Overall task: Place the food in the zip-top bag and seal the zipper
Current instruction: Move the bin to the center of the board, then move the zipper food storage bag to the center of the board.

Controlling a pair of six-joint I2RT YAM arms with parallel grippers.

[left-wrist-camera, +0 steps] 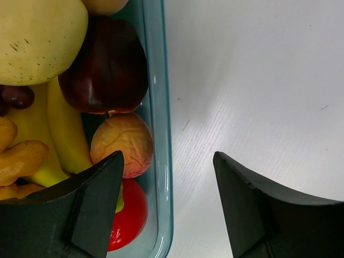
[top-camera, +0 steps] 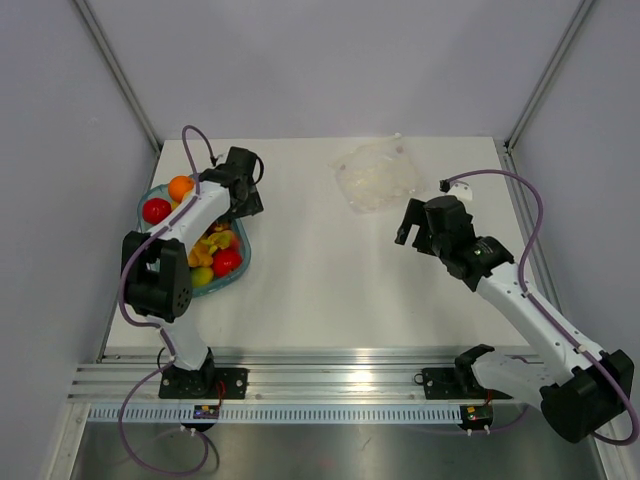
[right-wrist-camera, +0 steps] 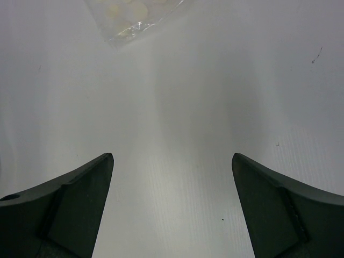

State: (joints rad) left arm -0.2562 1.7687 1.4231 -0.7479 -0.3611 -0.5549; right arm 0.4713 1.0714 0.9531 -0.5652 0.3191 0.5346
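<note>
Much of the food (top-camera: 222, 258) hides under my left arm in the bowl (left-wrist-camera: 160, 80). My left gripper (left-wrist-camera: 166, 157) straddles the rim, released. Right of the bowl lies the zip-top bag (top-camera: 376, 178), zipper indistinct; nearer, my right gripper (right-wrist-camera: 172, 156) gapes over white tabletop (top-camera: 330, 290), grey walls around.

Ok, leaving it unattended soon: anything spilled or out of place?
Nothing spilled. Only oddity: the left gripper straddles the bowl's rim, one finger over the fruit, the other outside over the table.
</note>
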